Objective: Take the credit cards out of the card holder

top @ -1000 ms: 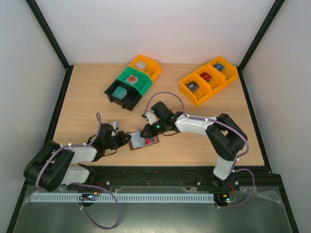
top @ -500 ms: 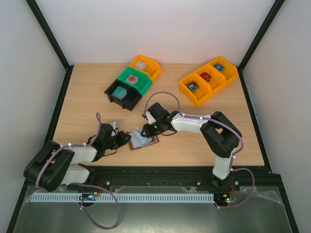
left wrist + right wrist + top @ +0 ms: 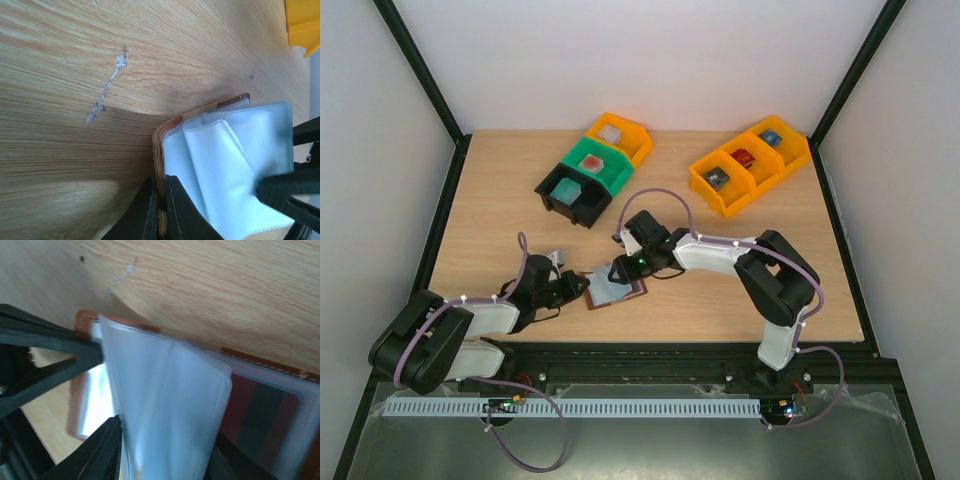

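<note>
The left gripper [image 3: 161,189] is pinching the leather edge of the open brown card holder [image 3: 169,127] lying on the wooden table [image 3: 500,200], while the right gripper [image 3: 165,437] is part open around a clear sleeve [image 3: 170,385] beside a red-striped card [image 3: 260,410] sitting in its pocket.

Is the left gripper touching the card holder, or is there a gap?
Touching. The left wrist view shows the left gripper closed on the brown leather edge of the card holder, one finger on each side, with no gap.
</note>
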Controlling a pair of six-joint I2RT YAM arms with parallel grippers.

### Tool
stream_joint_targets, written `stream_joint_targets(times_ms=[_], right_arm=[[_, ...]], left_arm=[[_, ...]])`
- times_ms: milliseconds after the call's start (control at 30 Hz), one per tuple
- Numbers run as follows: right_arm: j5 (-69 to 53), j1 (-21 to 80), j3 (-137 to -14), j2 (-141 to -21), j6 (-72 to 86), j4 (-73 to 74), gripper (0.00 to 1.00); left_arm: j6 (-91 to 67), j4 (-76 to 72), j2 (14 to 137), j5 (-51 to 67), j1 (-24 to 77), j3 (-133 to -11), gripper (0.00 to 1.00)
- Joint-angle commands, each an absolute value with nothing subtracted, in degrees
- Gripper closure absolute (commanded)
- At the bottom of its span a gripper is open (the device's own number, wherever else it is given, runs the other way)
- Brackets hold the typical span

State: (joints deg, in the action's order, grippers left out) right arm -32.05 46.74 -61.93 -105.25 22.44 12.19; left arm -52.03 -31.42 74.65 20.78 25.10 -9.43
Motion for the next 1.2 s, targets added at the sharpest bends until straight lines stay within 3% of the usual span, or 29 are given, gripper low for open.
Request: stream_joint_targets(times_ms=[0,300,900,1167], right_arm=[[-36.52,46.52,-61.40,-101.10,21.66,9.74,0.60],[-32.95,45.92,-61.94,-99.23,20.27,12.17,0.59],[-32.64,44.91,-59.29,-99.79,22.49,9.99,0.93],[-38.57,47.88,-61.52,-102.36,19.92,9.48,0.89]], left_arm=[[-51.86,-31.81,73.94,21.16,24.88,-8.47,0.96],[-51.94,-31.90,73.65,21.12,24.81,-8.26,0.97],[-52.03,-32.26,73.78,21.26,24.79,-8.17,0.96],[-52.03,-32.39,73.83,21.29,24.79,-8.16,0.96]])
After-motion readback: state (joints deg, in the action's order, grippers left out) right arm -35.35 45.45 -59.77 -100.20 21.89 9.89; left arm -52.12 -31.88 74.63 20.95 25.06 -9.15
